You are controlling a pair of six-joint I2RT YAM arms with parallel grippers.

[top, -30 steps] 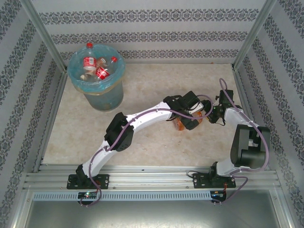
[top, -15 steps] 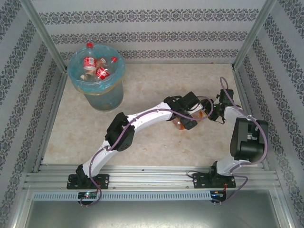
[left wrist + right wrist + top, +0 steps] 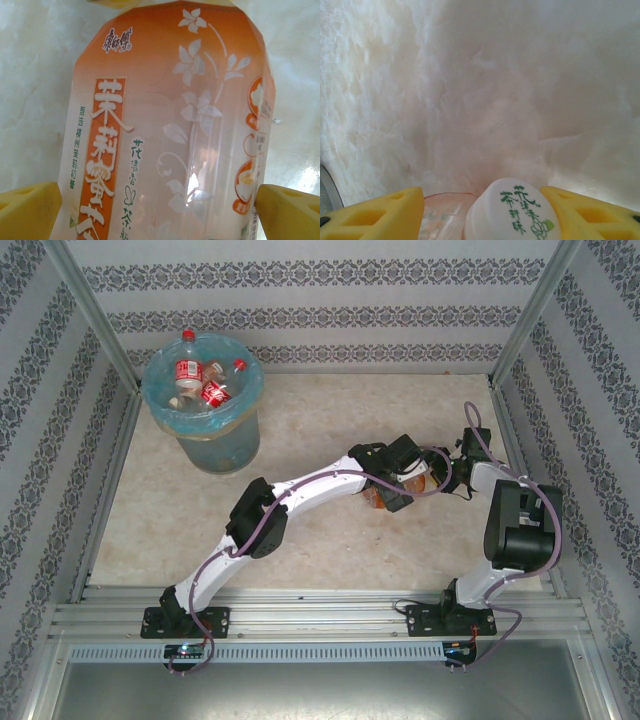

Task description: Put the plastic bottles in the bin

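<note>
Since the round translucent bin (image 3: 215, 445) with the light blue bag liner is the biggest thing on the pale marbled table (image 3: 320, 420), I'll place everything off it. It's got a few clear red-labelled plastic bottles (image 3: 190, 370) inside, same as a second ago.

Both white-and-black arms meet well to the right of the bin and a bit nearer than it. The left gripper (image 3: 385, 497) has its yellow fingers (image 3: 27, 210) wide open on either side of a clear plastic bottle with an orange flower-print label (image 3: 170, 125), not yet pinching the body. The right gripper (image 3: 438, 477) sits at the bottle's end farther from the bin. Its fingers are spread around the white cap with green lettering (image 3: 512, 212), and there's a gap on one side, so I can't tell if it's actually gripping.

The bottle's long axis runs roughly sideways, base toward the bin, cap pointing away from it.

Versus a second ago, the right gripper has slid a little toward the bin, its black elbow block (image 3: 520, 530) has moved farther back, and less orange shows under the left wrist.
</note>
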